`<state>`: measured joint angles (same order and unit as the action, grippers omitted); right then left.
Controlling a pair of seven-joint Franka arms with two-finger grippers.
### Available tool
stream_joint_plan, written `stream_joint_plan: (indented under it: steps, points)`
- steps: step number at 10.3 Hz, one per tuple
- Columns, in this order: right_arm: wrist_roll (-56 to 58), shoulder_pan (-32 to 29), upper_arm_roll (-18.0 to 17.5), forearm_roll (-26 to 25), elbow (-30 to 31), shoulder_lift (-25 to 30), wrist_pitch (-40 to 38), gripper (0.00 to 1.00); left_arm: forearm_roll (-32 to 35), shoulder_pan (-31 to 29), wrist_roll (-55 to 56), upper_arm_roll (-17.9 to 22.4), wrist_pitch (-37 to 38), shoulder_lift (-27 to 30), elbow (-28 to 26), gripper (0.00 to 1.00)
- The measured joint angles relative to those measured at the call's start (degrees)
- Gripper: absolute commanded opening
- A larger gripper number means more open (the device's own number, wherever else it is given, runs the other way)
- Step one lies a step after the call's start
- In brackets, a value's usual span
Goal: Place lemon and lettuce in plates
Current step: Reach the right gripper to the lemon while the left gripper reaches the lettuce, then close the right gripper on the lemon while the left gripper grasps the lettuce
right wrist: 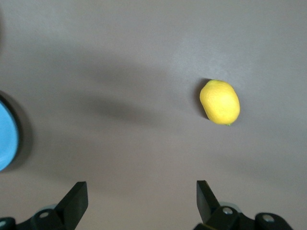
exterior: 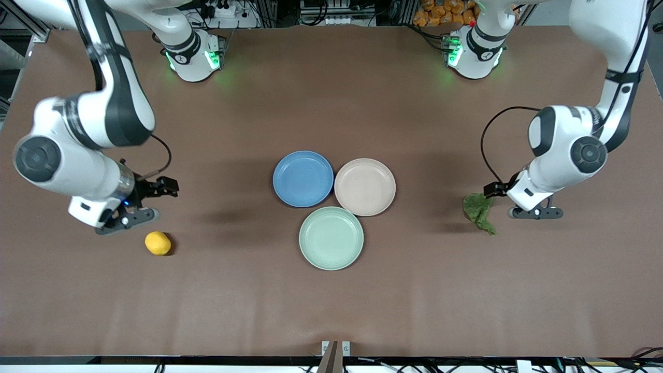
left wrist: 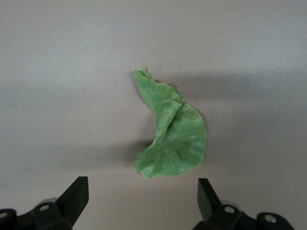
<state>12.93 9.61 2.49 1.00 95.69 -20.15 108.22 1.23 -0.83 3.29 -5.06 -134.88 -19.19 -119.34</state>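
Observation:
The lemon (exterior: 157, 243) lies on the brown table toward the right arm's end. My right gripper (exterior: 127, 217) hovers over bare table beside it, open and empty. In the right wrist view the lemon (right wrist: 220, 101) lies ahead of the open right gripper (right wrist: 142, 191), off to one side. The lettuce (exterior: 479, 211) lies flat toward the left arm's end. My left gripper (exterior: 536, 212) hovers over the table just beside it, open and empty. In the left wrist view the lettuce (left wrist: 175, 139) lies just ahead of the open left gripper (left wrist: 143, 191). The blue plate (exterior: 303, 178) and the beige plate (exterior: 364, 186) sit empty, side by side, mid-table.
A mint green plate (exterior: 331, 238) sits empty, nearer the front camera than the other two and touching them. The blue plate's rim (right wrist: 5, 139) shows at the edge of the right wrist view. Both arm bases stand along the table's back edge.

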Motion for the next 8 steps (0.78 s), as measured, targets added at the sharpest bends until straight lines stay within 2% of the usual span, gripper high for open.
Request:
stream_joint_plan:
  steps: [1, 2, 3, 4, 6, 8]
  points:
    - [1.4, -0.1, 0.1, 0.0, 0.0, -1.2, 0.8, 1.00, 0.0, 0.0, 0.0, 0.0, -2.4, -1.9, 0.0, 0.88]
    - [3.0, -0.5, 0.2, 0.0, -0.1, -2.2, 1.8, 1.00, 0.0, 0.0, 0.0, 0.0, -5.0, -4.0, 0.0, 0.84]
    - [4.8, -1.2, 0.2, 0.0, -0.1, -3.0, 2.8, 1.00, 0.0, 0.0, 0.0, 0.0, -7.5, -6.0, 0.0, 0.74]
    - [6.8, -2.1, 0.3, 0.0, -0.1, -4.0, 3.8, 1.00, 0.0, 0.1, 0.0, 0.0, -9.4, -7.6, 0.1, 0.57]
    - [10.9, -3.1, 0.3, 0.0, -0.1, -6.1, 4.6, 1.00, 0.0, 0.1, 0.0, 0.0, -10.4, -9.1, 0.7, 0.03]
    - [16.7, -3.6, 0.4, 0.0, -0.1, -9.2, 6.6, 1.00, 0.0, 0.4, 0.0, -0.1, -10.4, -9.2, 1.3, 0.00]
